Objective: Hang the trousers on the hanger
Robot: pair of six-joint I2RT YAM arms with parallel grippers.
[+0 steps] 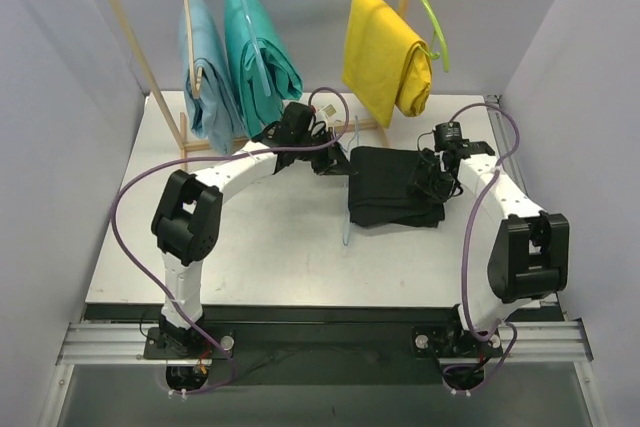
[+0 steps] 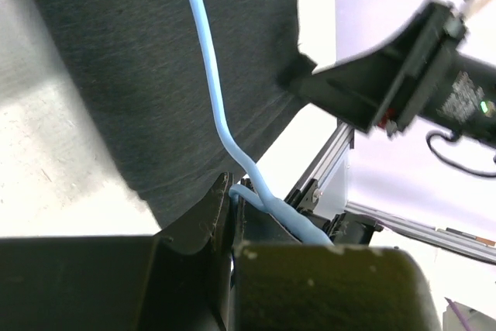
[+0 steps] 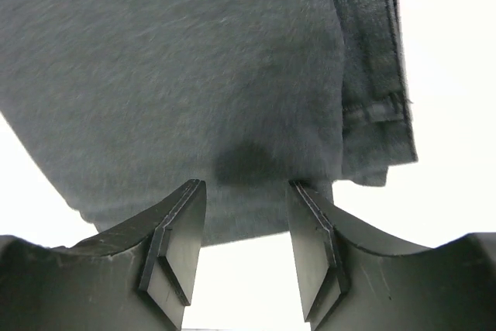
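Position check, 1 moment.

Trousers (image 1: 388, 187): black folded bundle lying flat on the table (image 1: 260, 257), right of centre, between the 2 arms. In the top view it reads a little wider left-to-right than near-to-far.

Hanger (image 1: 346, 225): thin light-blue wire running near-to-far along the left edge of the bundle. In the left wrist view the hanger (image 2: 208, 75) crosses on top of the trousers (image 2: 132, 75), not under them.

Left gripper (image 1: 333, 157): pressed together on the hanger wire at the far-left corner of the bundle. Its own camera shows the pinch plainly, with the wire leaving from between the jaws of the left gripper (image 2: 232, 195).

Right gripper (image 1: 428, 179): at the bundle's right edge, jaws partly spread, with bare table showing in the gap and nothing pinched. In the right wrist view the trousers (image 3: 194, 60) end just past the tips of the right gripper (image 3: 246, 211). Touching or just short of the tips: cannot tell.

Relation that matters: from the right gripper the trousers lie straight ahead, and the hanger sits on the far side of the bundle, toward the left arm. The right arm is the nearer one for the cloth, since the left is taken up with the wire.

Judgement: the cloth has to travel right-to-left across the wire, at right angles to its run, so the right jaws need the fabric edge first. Risk: they may catch only the top fold.
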